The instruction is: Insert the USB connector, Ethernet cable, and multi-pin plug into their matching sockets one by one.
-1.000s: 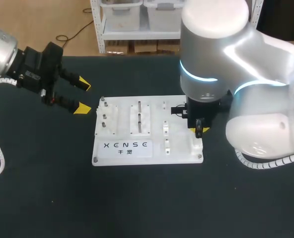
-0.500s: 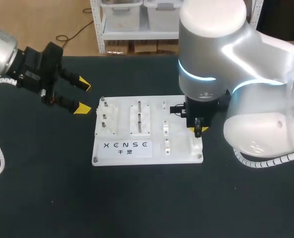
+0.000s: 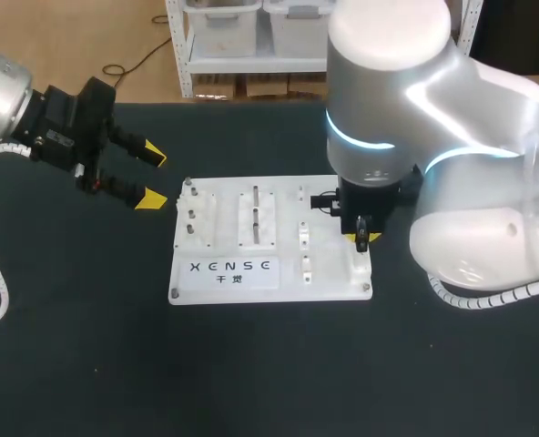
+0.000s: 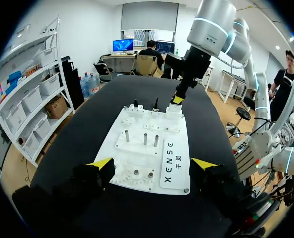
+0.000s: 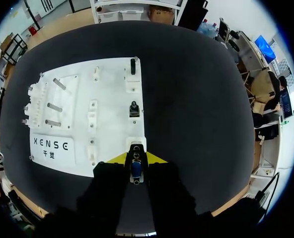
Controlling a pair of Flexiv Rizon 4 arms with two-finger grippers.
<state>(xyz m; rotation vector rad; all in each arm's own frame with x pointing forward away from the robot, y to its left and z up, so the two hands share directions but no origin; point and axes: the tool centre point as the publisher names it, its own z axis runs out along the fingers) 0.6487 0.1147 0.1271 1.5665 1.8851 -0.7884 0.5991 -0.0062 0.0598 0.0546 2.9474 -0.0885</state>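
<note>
Right end effector [image 3: 362, 238] is closed narrow on a small plug with a blue insert. I read it as the USB connector [image 5: 136, 168], but the wrist view is tight, so treat that as probable.

It's over the right edge of the white fixture board [image 3: 329, 273], near that edge's front corner. The plug's long axis runs along the fingers, pointing down at the board.

- **Key relation:** the white socket block [image 5: 135, 145] sits just ahead of the yellow tips and in line with the plug, so the offset looks small. I can't tell from these views whether the plug is already touching the block or just above it.
- **Next move, my judgement:** a short straight push along the finger axis. It needs no sideways travel, only fine alignment.
- **Further ahead on the same line:** two black fittings [image 5: 134, 108] stand along the board's right edge. They are probably for the other plugs. They're past the target and out of the path.
- **Metal pegs [image 3: 189, 205]:** they're on the far left section of the board, well apart from the work.
- **Left end effector [image 3: 147, 177]:** spread wide and holding nothing. It hovers over the black tabletop [image 3: 69, 319] just off the board's left rear corner. The right arm is clearly the nearer one, and the left isn't in the way.
- **Main risk:** a slight tilt could jam the plug at the socket mouth. Nothing is clamping the board that I can see, so a hard push could shift it.
</note>
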